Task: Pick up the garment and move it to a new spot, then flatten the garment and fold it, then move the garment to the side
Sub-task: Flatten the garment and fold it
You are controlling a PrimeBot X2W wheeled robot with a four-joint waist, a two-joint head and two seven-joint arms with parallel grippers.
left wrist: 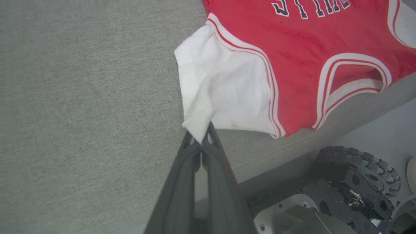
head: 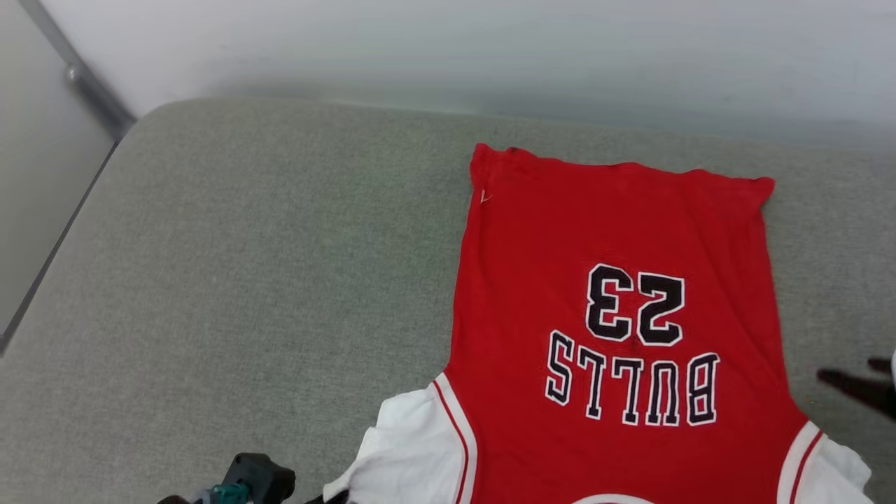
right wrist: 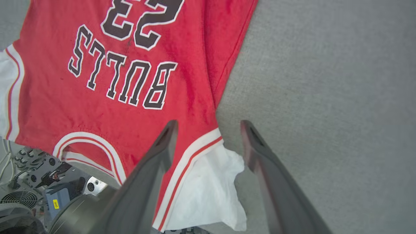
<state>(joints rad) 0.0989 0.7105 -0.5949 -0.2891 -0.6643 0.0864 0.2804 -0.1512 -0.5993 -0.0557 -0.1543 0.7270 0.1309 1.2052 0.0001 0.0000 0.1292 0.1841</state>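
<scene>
red jersey T-shirt with white sleeves (head: pixel 616 231) flat on grey fabric counter (head: pixel 245 280) | left claw (left wrist: pixel 201 138) pinches one sleeve (left wrist: pixel 221 84) | right claw (right wrist: pixel 208 128) open

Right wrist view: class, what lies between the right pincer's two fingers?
A white sleeve and striped trim of the garment lie there, over grey cushion, seen in the right wrist view.

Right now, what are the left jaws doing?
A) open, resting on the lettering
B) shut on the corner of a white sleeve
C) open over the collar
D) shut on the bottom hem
B: in the left wrist view the left jaws are pinched together on the corner of the white sleeve of the shirt, which lies on the grey cushion.
</scene>
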